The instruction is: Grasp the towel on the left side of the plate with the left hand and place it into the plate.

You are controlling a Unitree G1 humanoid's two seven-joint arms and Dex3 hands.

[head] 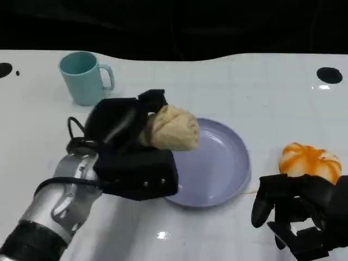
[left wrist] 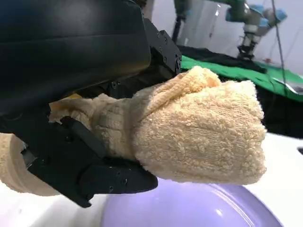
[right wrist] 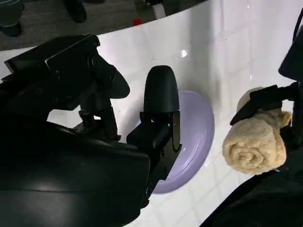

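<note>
The white table [head: 228,81] spreads wide, and at its centre sits the lavender plate [head: 223,163], waiting to receive. The left hand [head: 128,149] comes in from the plate's nine o'clock, fingers clenched firmly around the rolled beige towel [head: 171,129], which is lifted off the table and pokes out over the plate's nine-o'clock rim, just where a drop would need it, though I'd say a little more reach toward the middle would make the release safer. At the plate's four o'clock the right hand [head: 296,217] rests, fingers nearly closed and holding nothing, parked clear of the action. Just behind it lies an orange-and-white pumpkin [head: 310,161], and at eleven o'clock stands a teal mug [head: 84,76].
</note>
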